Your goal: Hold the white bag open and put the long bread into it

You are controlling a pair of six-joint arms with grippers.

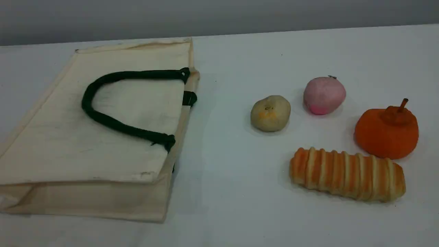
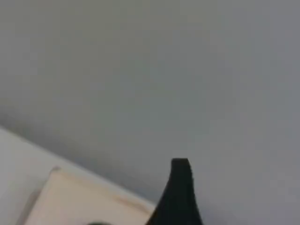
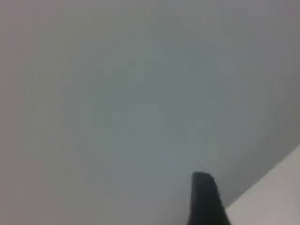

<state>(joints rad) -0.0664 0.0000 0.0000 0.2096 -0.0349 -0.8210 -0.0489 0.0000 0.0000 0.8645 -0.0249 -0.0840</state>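
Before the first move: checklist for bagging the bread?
1. Bag mouth open: not ok, it lies flat.
2. Handle reachable: ok, on top of the bag, uncovered.
3. Bread free to grasp: ok, nothing on it; contact with the orange fruit behind it: cannot tell.
4. Path across the table from bread to bag: ok, nothing between.
5. Left gripper open: not ok, it is shut, nothing in it.
6. Right gripper open: cannot tell, one fingertip shows.

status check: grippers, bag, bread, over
Left gripper shut; right gripper unreadable; both outside the scene view. White bag flat, mouth closed. Long bread untouched, nothing between them.
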